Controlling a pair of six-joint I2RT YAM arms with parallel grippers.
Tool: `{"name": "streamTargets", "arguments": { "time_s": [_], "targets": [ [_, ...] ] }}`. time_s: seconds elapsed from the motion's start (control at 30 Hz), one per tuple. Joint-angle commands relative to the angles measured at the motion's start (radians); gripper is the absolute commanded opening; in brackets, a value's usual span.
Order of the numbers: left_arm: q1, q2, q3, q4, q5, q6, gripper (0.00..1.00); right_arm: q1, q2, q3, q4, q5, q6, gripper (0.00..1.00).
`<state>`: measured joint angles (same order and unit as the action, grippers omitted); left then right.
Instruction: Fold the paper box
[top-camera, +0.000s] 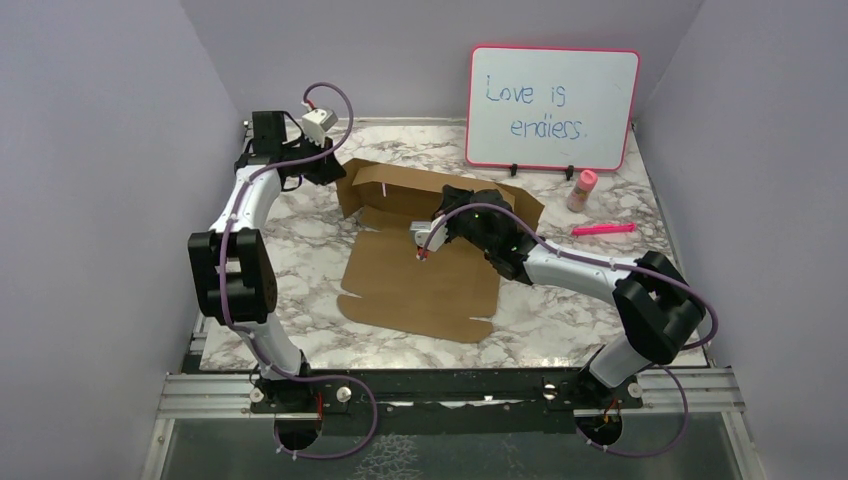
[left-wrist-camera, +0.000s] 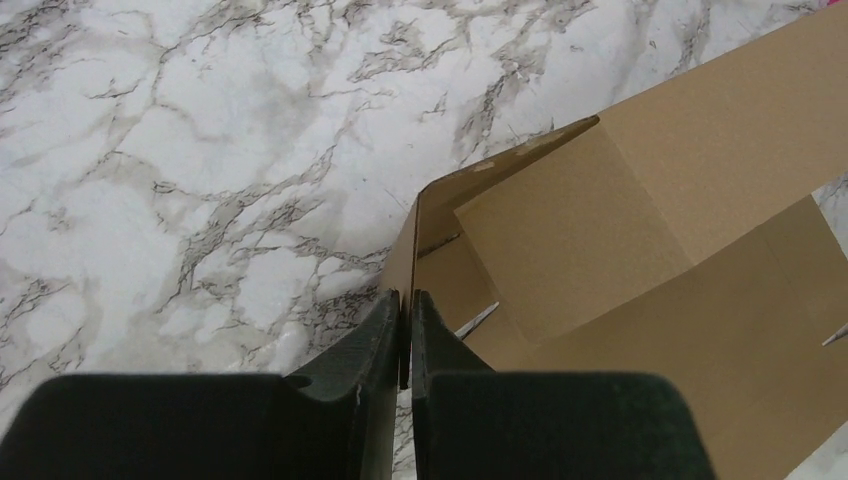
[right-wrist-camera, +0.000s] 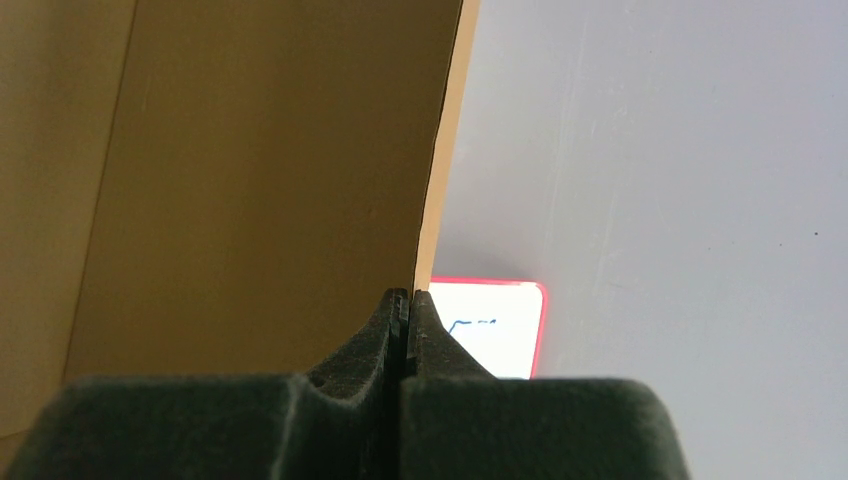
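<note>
Found the left gripper (left-wrist-camera: 405, 297) closed down to a thin slit, its fingers (left-wrist-camera: 365, 345) clamped on the upright edge of a side flap of the paper box (top-camera: 420, 280). Saw cardboard running straight down into the slit between the two dark pads. Placed that grip at the raised corner of the box lying farthest sideways from the whiteboard (top-camera: 553, 108).

Found the right gripper (right-wrist-camera: 405, 298) fully shut, its fingers (right-wrist-camera: 440, 345) pressed flat together with nothing between them. Saw the tips right at the free edge of a standing cardboard panel, with a corner of the whiteboard showing just past that edge in the right wrist view. Could not tell whether the tips touched the panel.

Found the paper box on the marble table (top-camera: 300, 240), in front of the whiteboard and off toward its left-arm side. Noted plain brown corrugated cardboard, unprinted and die-cut. Saw the half farther from the whiteboard lying flat, with rounded corners and small notches along its outer edge. Saw the half nearer the whiteboard lifted into a back wall, and one end flap turned inward at the corner under the left gripper. Noted short slots cut in the floor panel there.

Spotted a pink marker (top-camera: 603, 229) and a small pink-capped bottle (top-camera: 582, 190) in front of the whiteboard's right-arm end.
</note>
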<state>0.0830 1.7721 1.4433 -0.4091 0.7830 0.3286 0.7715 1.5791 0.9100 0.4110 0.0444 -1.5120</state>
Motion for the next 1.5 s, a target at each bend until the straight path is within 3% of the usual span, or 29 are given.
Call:
{"name": "streamTargets", "arguments": {
  "time_s": [0.0, 0.23, 0.47, 0.67, 1.3, 1.47],
  "targets": [
    [-0.044, -0.089, -0.013, -0.016, -0.066, -0.047, 0.08, 0.01, 0.03, 0.022, -0.022, -0.007, -0.01, 0.01],
    [-0.169, -0.152, -0.062, -0.017, -0.246, -0.152, 0.07, 0.01, 0.043, 0.026, -0.004, 0.013, -0.017, 0.01],
    [-0.21, -0.173, -0.093, -0.034, -0.344, -0.272, 0.07, 0.01, 0.061, 0.037, 0.02, 0.042, -0.005, 0.01],
    [-0.212, -0.207, -0.148, -0.034, -0.33, -0.389, 0.07, 0.01, 0.079, 0.046, 0.038, 0.074, 0.006, 0.01],
    [-0.233, -0.396, -0.33, -0.017, -0.178, -0.414, 0.1, 0.009, 0.104, 0.094, 0.061, 0.083, 0.106, 0.01],
    [-0.264, -0.417, -0.36, 0.007, -0.204, -0.442, 0.12, 0.009, 0.106, 0.095, 0.076, 0.083, 0.104, 0.01]
  ]
}}
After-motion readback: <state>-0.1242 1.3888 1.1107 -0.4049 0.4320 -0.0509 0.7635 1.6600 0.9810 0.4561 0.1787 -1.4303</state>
